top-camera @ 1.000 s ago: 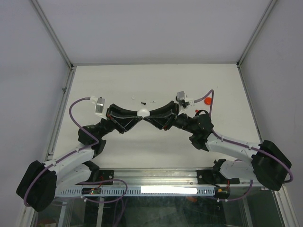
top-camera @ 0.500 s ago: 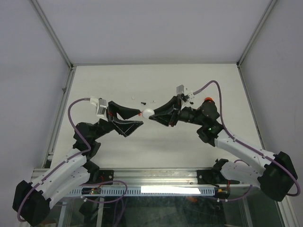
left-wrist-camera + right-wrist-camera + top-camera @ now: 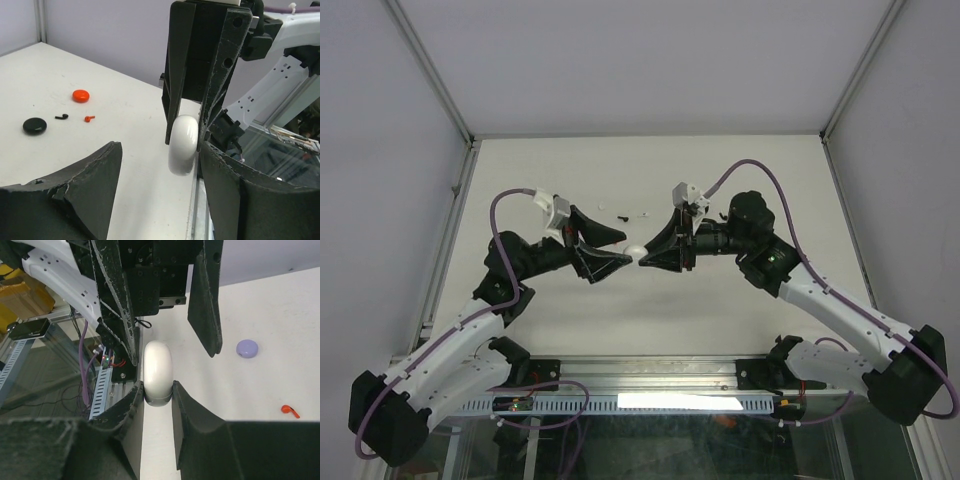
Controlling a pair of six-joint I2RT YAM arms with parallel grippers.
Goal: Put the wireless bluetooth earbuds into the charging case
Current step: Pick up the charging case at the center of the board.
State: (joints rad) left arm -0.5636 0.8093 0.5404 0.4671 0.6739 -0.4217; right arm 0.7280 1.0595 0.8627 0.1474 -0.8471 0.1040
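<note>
From above, the two arms meet over the middle of the tabletop [image 3: 720, 170]. The right claw [image 3: 645, 257] is pinching a white case [image 3: 635, 249] at its tip. The left claw [image 3: 621, 248] faces it from the other side with its jaws spread, one finger on either side of the case. A dark speck [image 3: 620, 215] and a pale speck [image 3: 643, 213] lie on the tabletop just beyond the claws, apart from both. They are too small for us to tell what they are.

In the left wrist view, we see the white case standing on edge between the two upright fingers of the right claw, which press on its flat sides. The left claw's own fingers [image 3: 95, 185] sit low in the picture, wide apart. The case lies in the gap between them, close to the right-hand finger. We cannot tell whether that finger touches the case. Farther off on the tabletop lie a red case [image 3: 80, 95] and a black case [image 3: 34, 125]. Between them are a black earbud [image 3: 62, 116] and a red earbud [image 3: 89, 118], just beside each other. Both earbuds are loose on the tabletop, outside any case and well apart from the claws.

In the right wrist view, the right claw's fingers [image 3: 192, 410] clamp the lower part of the white case. The left claw's fingers hang spread on either side of its upper part. A lavender case [image 3: 247, 348] rests on the tabletop to the right, and the red earbud lies nearer us, apart from it.
</note>
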